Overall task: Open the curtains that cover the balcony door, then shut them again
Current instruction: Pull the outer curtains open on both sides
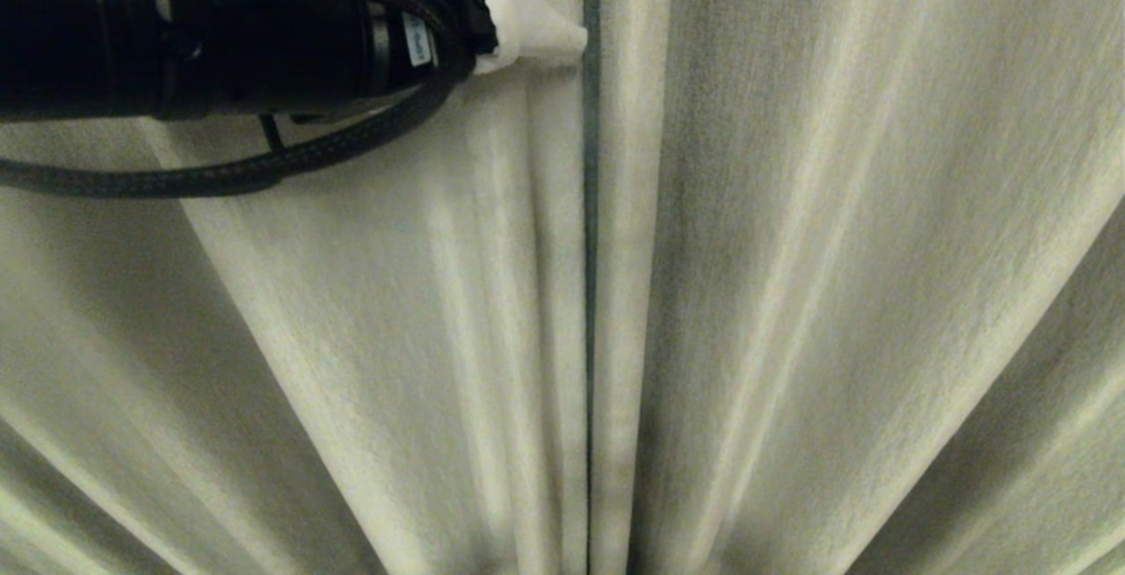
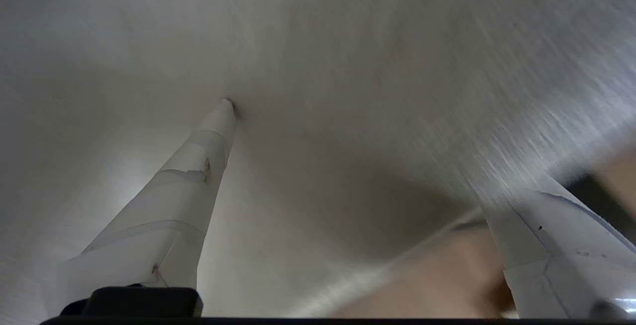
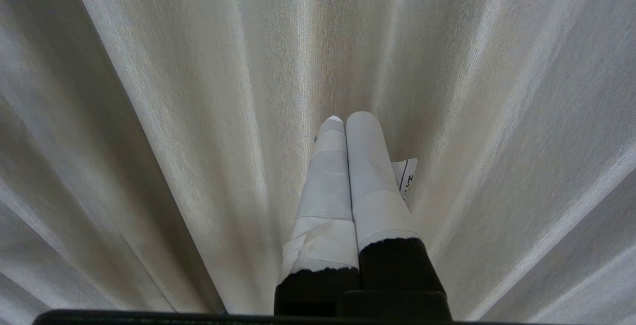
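The pale grey-beige curtains (image 1: 791, 250) hang drawn together and fill the head view. Only a thin dark slit (image 1: 591, 206) separates the two panels, and the balcony door is hidden behind them. My left arm reaches in from the upper left, and one white-taped finger (image 1: 536, 25) lies against the left panel's inner edge by the slit. In the left wrist view my left gripper (image 2: 357, 156) is open wide; one fingertip (image 2: 227, 105) presses the curtain (image 2: 348, 66), whose edge runs between the fingers. My right gripper (image 3: 347, 119) is shut on nothing, pointing at the curtain folds (image 3: 198, 116).
A black cable (image 1: 220, 175) loops under the left arm in front of the fabric. Past the curtain's edge in the left wrist view there is a beige surface (image 2: 437, 275) and a dark patch (image 2: 596, 191). A small printed tag (image 3: 407, 176) sticks out beside the right fingers.
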